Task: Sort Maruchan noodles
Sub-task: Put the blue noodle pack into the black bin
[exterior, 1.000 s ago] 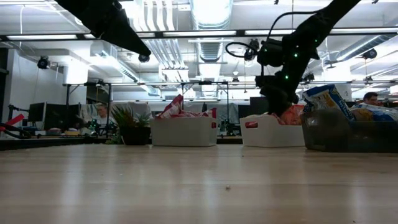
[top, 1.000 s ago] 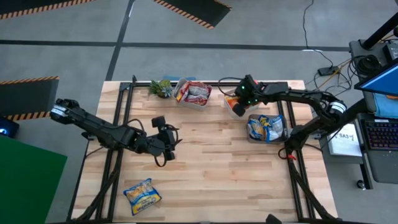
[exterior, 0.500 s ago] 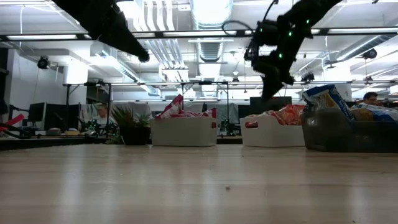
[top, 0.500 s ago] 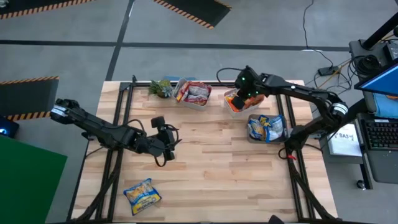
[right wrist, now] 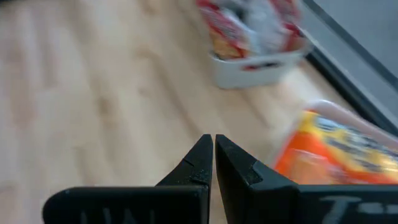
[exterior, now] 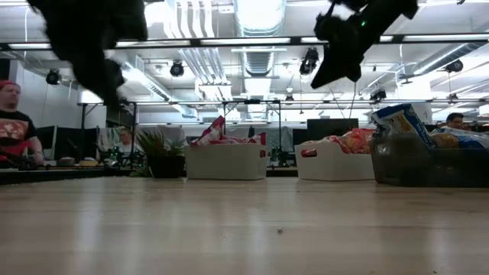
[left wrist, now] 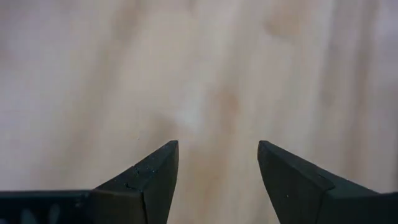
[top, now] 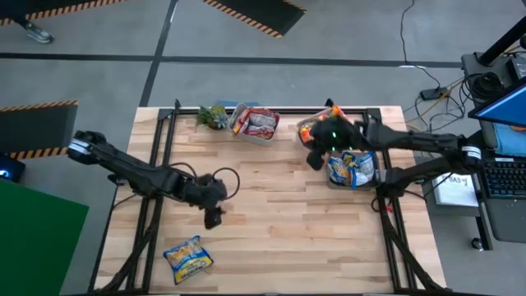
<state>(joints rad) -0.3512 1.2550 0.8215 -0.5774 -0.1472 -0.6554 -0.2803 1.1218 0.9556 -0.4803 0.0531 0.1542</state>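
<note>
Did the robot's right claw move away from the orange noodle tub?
Yes. In the high view the right gripper, shut and empty, has come off the orange tub toward the table's middle, beside the blue-yellow tub.

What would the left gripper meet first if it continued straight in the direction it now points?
Most likely only the bare wooden table. The left gripper is open, and its wrist view shows nothing but wood ahead. The loose blue-yellow packet lies apart, nearer the table's front edge.
</note>
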